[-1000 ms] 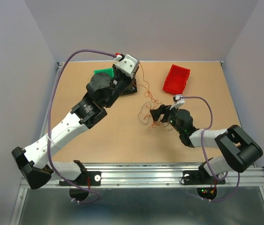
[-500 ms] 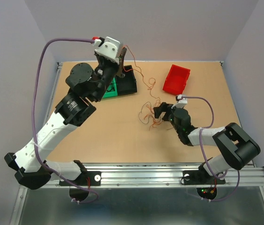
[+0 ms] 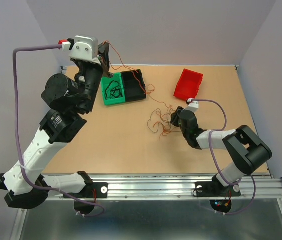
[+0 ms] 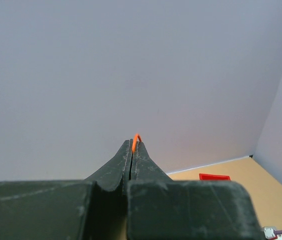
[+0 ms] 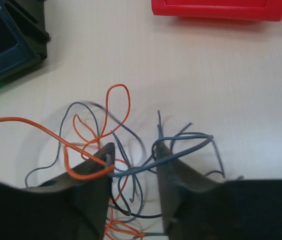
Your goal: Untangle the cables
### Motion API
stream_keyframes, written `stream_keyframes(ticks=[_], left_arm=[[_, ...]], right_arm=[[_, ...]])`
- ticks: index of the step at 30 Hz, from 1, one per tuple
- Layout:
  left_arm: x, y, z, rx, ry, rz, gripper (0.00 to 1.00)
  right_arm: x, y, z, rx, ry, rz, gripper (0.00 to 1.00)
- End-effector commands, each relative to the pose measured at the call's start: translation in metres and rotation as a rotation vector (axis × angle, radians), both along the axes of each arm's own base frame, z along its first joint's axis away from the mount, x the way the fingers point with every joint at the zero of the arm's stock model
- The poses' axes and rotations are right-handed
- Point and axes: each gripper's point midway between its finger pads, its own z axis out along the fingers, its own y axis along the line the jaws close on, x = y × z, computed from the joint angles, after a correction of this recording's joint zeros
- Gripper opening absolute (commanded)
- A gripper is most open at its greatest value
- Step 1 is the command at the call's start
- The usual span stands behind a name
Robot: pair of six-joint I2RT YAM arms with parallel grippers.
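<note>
The cables (image 3: 160, 120) lie as a loose tangle of thin orange and dark strands on the tan table (image 3: 116, 140), right of centre. My left gripper (image 3: 104, 52) is raised high at the back left, shut on one orange cable (image 4: 136, 137) that trails down toward the tangle. My right gripper (image 3: 174, 120) rests low at the tangle's right side. In the right wrist view its jaws stand apart around the strands. A dark strand (image 5: 139, 168) crosses the gap and an orange loop (image 5: 117, 85) lies just ahead.
A green bin (image 3: 112, 103) holding a black curly cable stands at the back, joined to a black bin (image 3: 136, 96). A red bin (image 3: 188, 82) sits behind the tangle, also at the top of the right wrist view as the red bin (image 5: 216, 9).
My left arm has swung up and to the left, drawing the orange cable out of the tangle and uncovering the green bin. My right gripper has stayed at the tangle, moved slightly right and down.
</note>
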Motion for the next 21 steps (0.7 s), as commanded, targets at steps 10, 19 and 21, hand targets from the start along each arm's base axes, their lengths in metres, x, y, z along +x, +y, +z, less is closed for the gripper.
stream_keyframes(ticks=[10, 19, 21], left_arm=[[-0.017, 0.094, 0.042, -0.189, -0.079, 0.358, 0.00], [-0.029, 0.115, 0.031, -0.247, -0.094, 0.399, 0.00], [-0.028, 0.118, 0.027, -0.246, -0.091, 0.422, 0.00]], right_arm=[[0.014, -0.032, 0.009, 0.060, 0.009, -0.164, 0.01], [0.005, -0.085, -0.002, 0.106, 0.038, -0.349, 0.01], [0.003, -0.091, -0.005, 0.111, 0.051, -0.370, 0.01]])
